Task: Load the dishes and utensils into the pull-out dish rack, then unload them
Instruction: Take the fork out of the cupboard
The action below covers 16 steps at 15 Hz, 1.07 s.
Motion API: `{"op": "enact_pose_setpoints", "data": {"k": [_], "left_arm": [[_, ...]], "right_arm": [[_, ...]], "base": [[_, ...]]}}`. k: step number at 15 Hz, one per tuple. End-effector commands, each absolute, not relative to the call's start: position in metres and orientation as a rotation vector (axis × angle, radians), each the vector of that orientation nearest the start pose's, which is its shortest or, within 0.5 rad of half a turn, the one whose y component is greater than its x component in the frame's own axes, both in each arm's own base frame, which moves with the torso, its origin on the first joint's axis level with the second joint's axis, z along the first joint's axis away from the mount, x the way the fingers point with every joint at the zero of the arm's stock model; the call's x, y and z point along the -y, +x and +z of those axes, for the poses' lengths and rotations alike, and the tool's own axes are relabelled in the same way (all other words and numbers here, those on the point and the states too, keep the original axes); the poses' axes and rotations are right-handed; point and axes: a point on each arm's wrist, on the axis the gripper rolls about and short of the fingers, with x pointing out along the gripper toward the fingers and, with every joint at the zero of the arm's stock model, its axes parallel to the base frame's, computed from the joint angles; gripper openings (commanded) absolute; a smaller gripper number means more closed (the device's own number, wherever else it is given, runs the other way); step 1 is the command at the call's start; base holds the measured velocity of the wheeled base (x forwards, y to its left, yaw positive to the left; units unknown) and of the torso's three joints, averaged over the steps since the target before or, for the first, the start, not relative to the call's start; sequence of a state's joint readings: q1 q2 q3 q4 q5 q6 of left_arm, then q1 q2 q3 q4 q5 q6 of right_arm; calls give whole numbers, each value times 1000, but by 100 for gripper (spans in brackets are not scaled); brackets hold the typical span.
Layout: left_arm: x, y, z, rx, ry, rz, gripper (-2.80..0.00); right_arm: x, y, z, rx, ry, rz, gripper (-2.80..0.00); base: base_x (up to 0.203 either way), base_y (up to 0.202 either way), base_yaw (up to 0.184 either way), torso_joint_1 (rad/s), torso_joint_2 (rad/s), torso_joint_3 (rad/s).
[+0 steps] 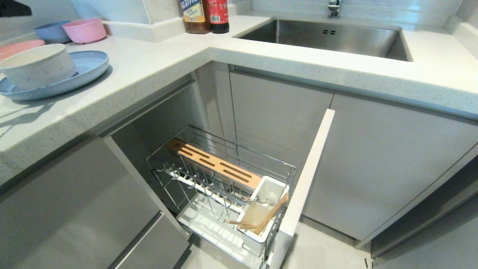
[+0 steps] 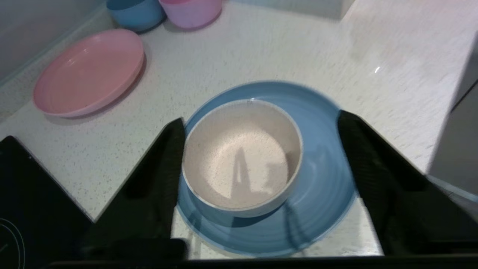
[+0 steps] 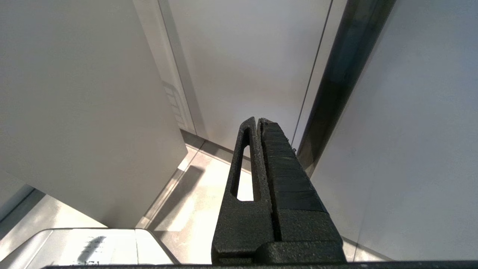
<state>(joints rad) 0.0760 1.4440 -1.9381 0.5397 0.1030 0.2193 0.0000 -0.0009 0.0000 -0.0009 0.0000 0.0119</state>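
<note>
A speckled off-white bowl (image 1: 37, 65) (image 2: 241, 153) stands inside a shallow light-blue plate (image 1: 87, 67) (image 2: 321, 179) on the counter at the left. My left gripper (image 2: 261, 117) hovers over them, open, with the black fingers (image 2: 164, 168) spread either side of the bowl and nothing held. Below the counter the pull-out dish rack (image 1: 224, 175) stands drawn out. Wooden chopsticks (image 1: 269, 218) lean in its white utensil holder (image 1: 261, 213). My right gripper (image 3: 258, 121) is shut and empty, parked low beside cabinet fronts.
A pink plate (image 2: 87, 73), a blue bowl (image 2: 134, 13) and a pink bowl (image 2: 190, 11) sit further back on the counter. A black hob (image 2: 30, 194) lies beside the plate. The sink (image 1: 325, 37) and two bottles (image 1: 205, 15) are behind. The rack's front panel (image 1: 306, 179) juts out.
</note>
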Motion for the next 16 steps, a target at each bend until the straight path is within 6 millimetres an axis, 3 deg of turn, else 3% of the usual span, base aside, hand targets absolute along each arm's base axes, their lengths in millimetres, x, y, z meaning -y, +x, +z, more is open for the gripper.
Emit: {"op": "enact_pose_setpoints", "data": {"k": [1, 5, 10, 13, 16], "left_arm": [[-14, 154, 454, 12, 196, 173, -280], [-6, 102, 464, 135, 3, 128, -280], [1, 34, 460, 339, -500, -80, -280], [4, 28, 460, 358, -595, -251, -280], [16, 43, 446, 207, -594, -395, -280]], "right_arm": [[0, -23, 75, 0, 12, 0, -280], [0, -23, 75, -2, 12, 0, -280], [0, -23, 75, -2, 12, 0, -280], [0, -23, 75, -1, 12, 0, -280], [0, -23, 75, 0, 12, 0, -280]], "base": [[0, 0, 0, 0, 0, 0], [0, 0, 0, 0, 0, 0], [0, 0, 0, 0, 0, 0], [0, 0, 0, 0, 0, 0], [0, 0, 0, 0, 0, 0]]}}
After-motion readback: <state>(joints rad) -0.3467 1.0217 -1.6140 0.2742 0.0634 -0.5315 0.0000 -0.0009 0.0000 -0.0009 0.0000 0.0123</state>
